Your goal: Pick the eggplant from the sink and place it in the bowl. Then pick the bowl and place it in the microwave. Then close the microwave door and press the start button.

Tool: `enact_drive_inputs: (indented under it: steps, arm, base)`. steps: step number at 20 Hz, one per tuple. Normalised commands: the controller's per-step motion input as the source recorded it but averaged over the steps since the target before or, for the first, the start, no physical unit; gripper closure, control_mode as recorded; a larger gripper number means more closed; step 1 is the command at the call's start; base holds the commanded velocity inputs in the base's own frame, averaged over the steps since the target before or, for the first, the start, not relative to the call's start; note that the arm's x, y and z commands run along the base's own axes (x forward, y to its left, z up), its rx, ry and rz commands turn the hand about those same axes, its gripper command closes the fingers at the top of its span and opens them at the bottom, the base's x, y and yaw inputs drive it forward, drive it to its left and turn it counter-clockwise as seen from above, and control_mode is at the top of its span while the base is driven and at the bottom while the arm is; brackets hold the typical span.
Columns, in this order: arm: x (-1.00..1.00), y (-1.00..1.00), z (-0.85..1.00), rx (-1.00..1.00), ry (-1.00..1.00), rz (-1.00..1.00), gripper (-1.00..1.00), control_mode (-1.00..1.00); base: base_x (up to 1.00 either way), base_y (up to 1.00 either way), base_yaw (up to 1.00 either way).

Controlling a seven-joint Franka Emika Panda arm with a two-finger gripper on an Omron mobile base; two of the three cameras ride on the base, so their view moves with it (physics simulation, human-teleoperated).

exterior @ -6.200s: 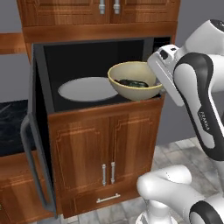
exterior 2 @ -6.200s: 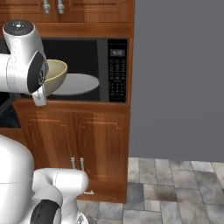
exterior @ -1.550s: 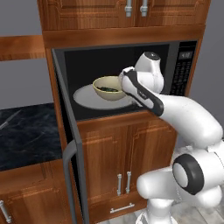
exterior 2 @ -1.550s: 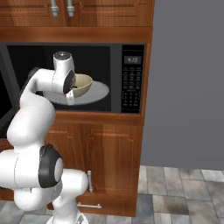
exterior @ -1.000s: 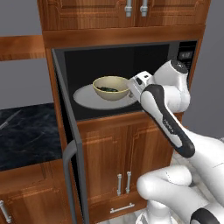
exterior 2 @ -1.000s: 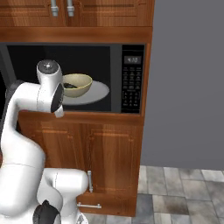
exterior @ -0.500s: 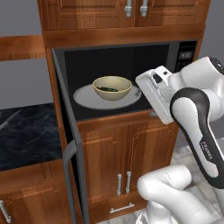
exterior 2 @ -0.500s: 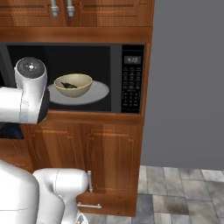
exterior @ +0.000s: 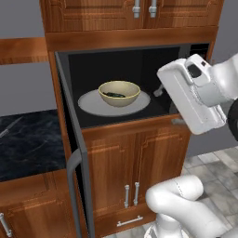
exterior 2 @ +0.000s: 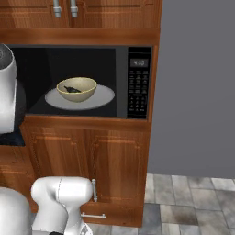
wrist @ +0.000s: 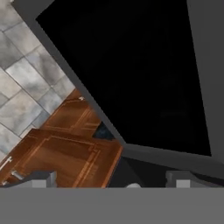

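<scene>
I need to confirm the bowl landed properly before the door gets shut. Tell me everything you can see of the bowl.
The bowl is round, pale yellow-tan and ceramic-looking, with a thin rim and a narrower base. It stands upright near the middle of the white round plate inside the microwave, whose microwave door hangs open to the left. The small dark eggplant lies inside it, below the rim. Only the plate and the eggplant touch it; the arm is outside the cavity, clear of the bowl.

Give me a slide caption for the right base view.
Bowl holding the eggplant sits inside the open microwave.
</scene>
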Motion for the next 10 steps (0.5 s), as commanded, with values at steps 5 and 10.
enact_drive_inputs:
  steps: [5, 10]
  arm:
    - [-1.0, 0.0, 0.49, 0.0, -0.19, 0.02, -1.0, -1.0]
    - [-0.98, 0.02, 0.36, 0.02, -0.17, 0.02, -1.0, -1.0]
  base:
    - [0.0, 0.0, 0.0]
    - [0.0, 0.0, 0.0]
